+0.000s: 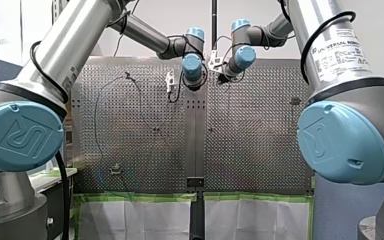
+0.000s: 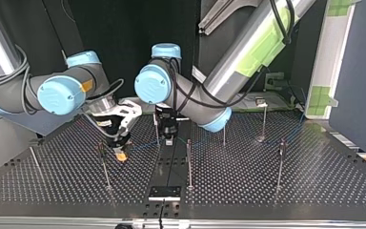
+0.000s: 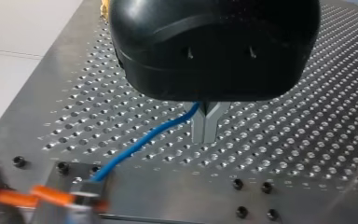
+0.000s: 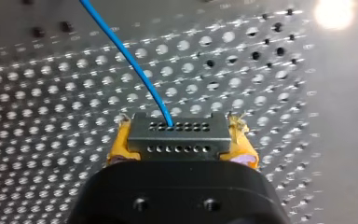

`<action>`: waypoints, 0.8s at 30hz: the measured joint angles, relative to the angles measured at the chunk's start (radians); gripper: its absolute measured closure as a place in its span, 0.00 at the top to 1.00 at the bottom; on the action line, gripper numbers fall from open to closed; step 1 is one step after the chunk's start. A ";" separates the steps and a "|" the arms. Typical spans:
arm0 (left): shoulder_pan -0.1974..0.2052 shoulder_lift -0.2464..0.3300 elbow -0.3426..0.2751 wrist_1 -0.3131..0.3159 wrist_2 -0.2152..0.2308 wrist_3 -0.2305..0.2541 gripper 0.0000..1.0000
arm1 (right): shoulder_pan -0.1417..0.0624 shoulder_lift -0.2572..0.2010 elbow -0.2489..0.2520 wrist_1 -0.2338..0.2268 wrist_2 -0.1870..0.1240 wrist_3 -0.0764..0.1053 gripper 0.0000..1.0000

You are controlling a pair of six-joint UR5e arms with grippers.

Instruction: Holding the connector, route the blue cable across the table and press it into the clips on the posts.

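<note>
My right gripper (image 4: 182,140) clamps the connector (image 4: 179,133) near a post (image 2: 104,166).

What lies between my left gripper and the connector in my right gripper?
Only the thin blue cable from the dark rectangular connector, over perforated metal table; the left wrist view shows it.

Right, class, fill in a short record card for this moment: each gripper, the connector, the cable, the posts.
Right gripper: yellow pads shut on the connector
Left gripper: shut on the blue cable
Cable end: plugged into a hole in the connector
Cable run: over the perforated table
Posts: several, upright
Cable in clips: too small to tell
</note>
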 joint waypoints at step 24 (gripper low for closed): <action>0.008 -0.010 -0.204 0.201 0.056 -0.026 0.02 | -0.025 0.003 0.197 -0.101 0.014 -0.001 0.00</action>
